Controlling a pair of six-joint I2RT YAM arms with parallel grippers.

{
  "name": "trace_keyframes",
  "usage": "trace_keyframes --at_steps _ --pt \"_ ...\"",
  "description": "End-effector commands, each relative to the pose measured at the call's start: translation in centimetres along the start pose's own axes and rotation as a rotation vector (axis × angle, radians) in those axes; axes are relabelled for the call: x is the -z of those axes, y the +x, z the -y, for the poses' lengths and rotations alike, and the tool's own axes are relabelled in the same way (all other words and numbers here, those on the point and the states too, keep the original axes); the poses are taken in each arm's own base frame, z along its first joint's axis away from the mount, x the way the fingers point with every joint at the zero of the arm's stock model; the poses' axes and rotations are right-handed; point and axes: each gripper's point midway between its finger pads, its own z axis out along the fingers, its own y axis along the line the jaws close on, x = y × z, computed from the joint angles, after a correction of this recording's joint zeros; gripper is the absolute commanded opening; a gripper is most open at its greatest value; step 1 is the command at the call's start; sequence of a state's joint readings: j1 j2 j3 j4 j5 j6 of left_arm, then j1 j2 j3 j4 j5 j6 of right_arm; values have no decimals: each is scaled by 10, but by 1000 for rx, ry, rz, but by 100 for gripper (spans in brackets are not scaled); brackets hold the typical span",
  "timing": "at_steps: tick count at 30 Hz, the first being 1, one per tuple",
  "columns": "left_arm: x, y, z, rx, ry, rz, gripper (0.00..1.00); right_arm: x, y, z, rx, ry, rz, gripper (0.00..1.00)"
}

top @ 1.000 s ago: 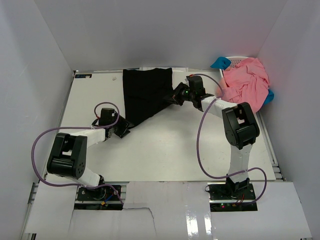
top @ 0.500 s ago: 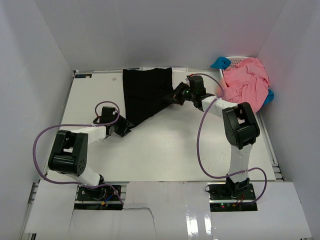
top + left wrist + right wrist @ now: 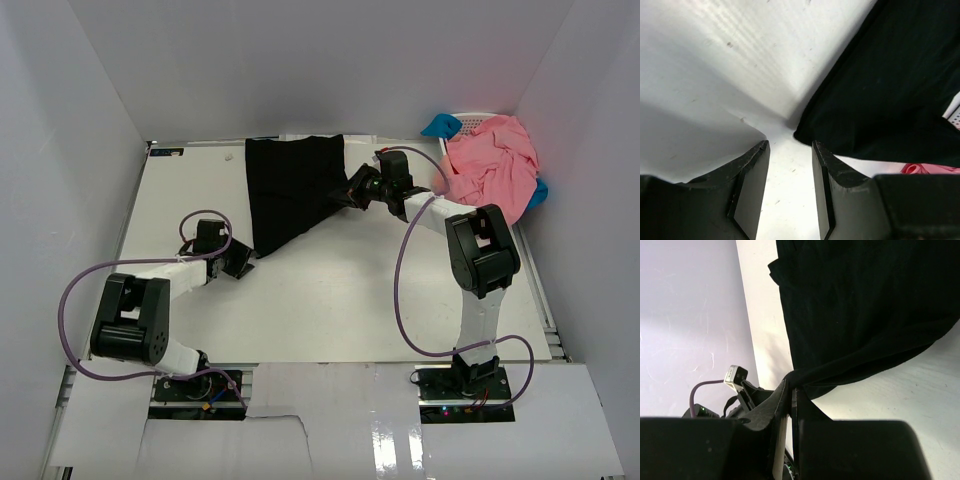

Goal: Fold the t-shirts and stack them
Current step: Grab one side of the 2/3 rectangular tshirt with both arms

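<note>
The black t-shirt (image 3: 290, 185) lies on the table at the back, tapering to a point near its front left corner. My left gripper (image 3: 243, 264) is open and empty, just short of that black corner (image 3: 805, 135). My right gripper (image 3: 348, 192) is shut on the black shirt's right edge; the pinched cloth (image 3: 805, 376) bunches between the fingertips. The salmon-pink t-shirts (image 3: 490, 165) are heaped at the back right, over the white lattice basket (image 3: 478, 121).
White walls close in the table (image 3: 330, 300) on the left, back and right. Blue cloth (image 3: 440, 126) shows beside the pink heap. A purple cable loops off each arm. A pink patch (image 3: 925, 169) shows at the right edge of the left wrist view.
My left gripper has closed a little and shifted slightly beside the black shirt's corner. The right gripper has held its grip and place.
</note>
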State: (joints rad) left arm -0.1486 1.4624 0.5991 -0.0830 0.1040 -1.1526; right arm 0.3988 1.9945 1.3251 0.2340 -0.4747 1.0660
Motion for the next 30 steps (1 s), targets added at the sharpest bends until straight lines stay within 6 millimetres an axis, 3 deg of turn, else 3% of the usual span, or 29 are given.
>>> trace_keyframes --at_steps 1,9,17,21,23,24,30 --pt "-12 9 -47 21 -172 -25 51 10 -12 -25 50 -57 32 8" --pt "-19 4 -38 23 -157 -19 52 10 -11 -24 50 -58 28 8" --pt "-29 11 -39 23 -139 -58 48 10 -12 -24 48 -57 30 8" --pt "-33 13 -42 18 -138 -67 29 11 -12 -25 51 -60 32 8" --pt "-34 14 -44 19 -141 -67 4 11 -11 -25 52 -59 31 8" --pt "-33 14 -44 15 -142 -70 0 11 -11 -24 51 -56 30 8" --pt "-28 13 -33 -68 -107 -94 0 25 6 -13 76 -23 1 8"
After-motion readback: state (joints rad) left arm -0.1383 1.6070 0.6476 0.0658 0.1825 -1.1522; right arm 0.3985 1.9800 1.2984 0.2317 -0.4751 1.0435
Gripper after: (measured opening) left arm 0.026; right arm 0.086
